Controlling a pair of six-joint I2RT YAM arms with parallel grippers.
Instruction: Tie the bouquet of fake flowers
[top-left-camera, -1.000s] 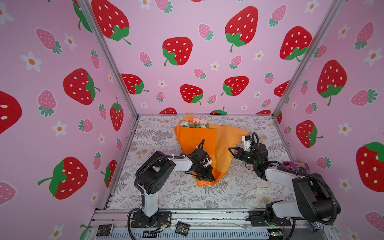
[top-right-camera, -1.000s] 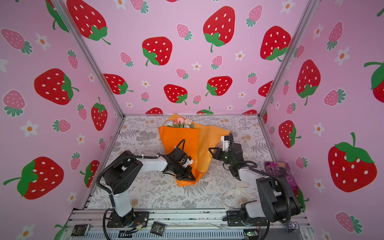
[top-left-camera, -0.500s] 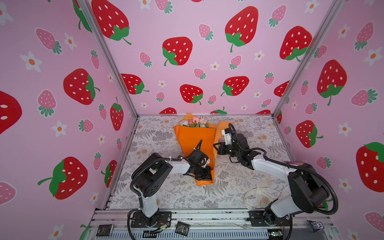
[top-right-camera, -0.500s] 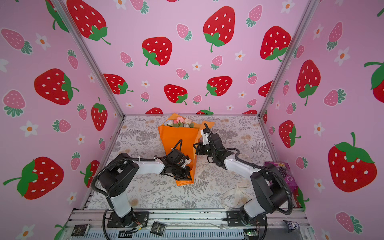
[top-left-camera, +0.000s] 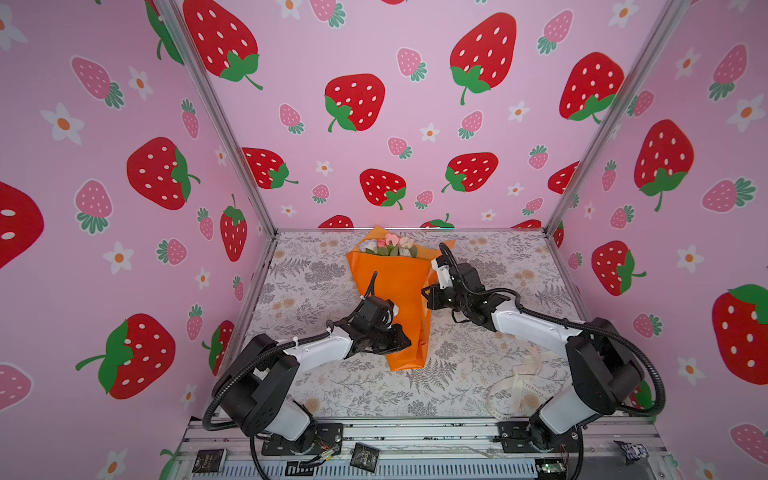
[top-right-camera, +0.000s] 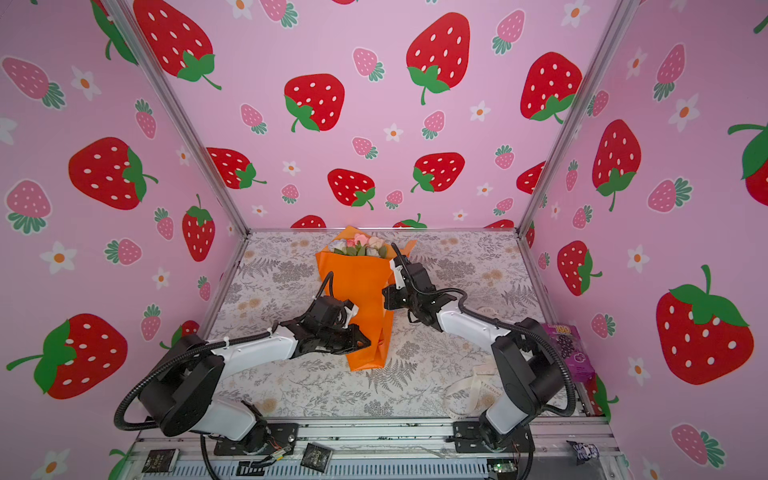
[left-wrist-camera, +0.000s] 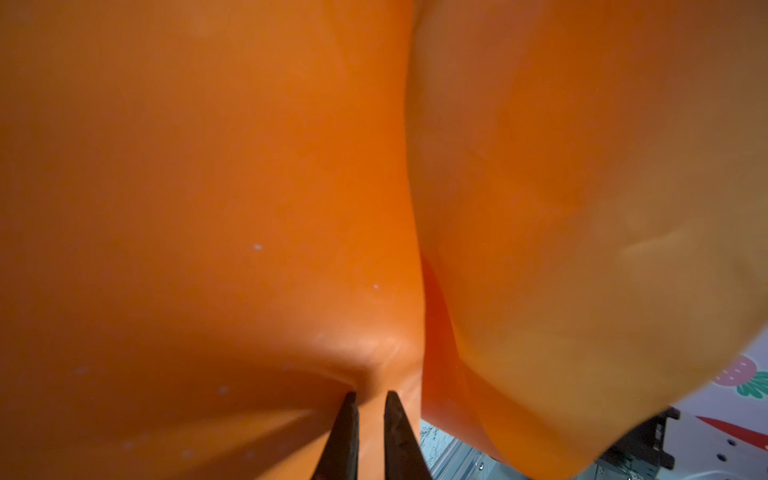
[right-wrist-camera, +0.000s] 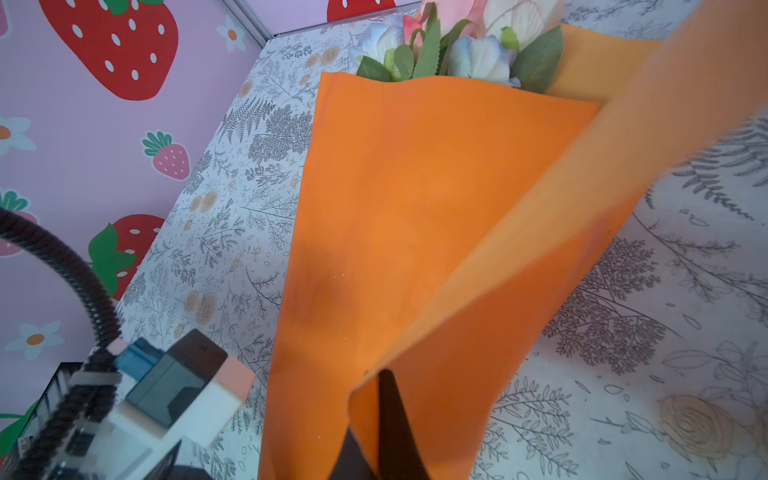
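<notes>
1. Since 1 second ago, the left gripper (top-left-camera: 405, 343) has stayed low on the orange paper (top-left-camera: 395, 291), near its pointy end.
2. The wide flap that lay spread out to the right is now folded over the middle, so the paper looks thin. The right gripper (top-left-camera: 427, 297) has come left with it.
3. A flowery table (top-left-camera: 316, 282) lies under it all. A cream ribbon (top-left-camera: 515, 386) lies loose by the right arm's base, well apart from the paper. A purple pack (top-right-camera: 569, 349) sits by the right wall.
4. In the left wrist view, orange paper fills nearly everything and hides the flowers.
5. The bouquet of fake flowers (top-left-camera: 390, 245) lies in the middle of the table inside the paper, with its flower heads toward the back wall.
6. The left gripper's 2 fingers (left-wrist-camera: 347, 440) stand a tiny bit apart, tips on the paper. I cannot tell if they pinch it.
7. The right gripper is closed on the folded flap's edge, at the paper's right side, nearer the front than the flower heads.
</notes>
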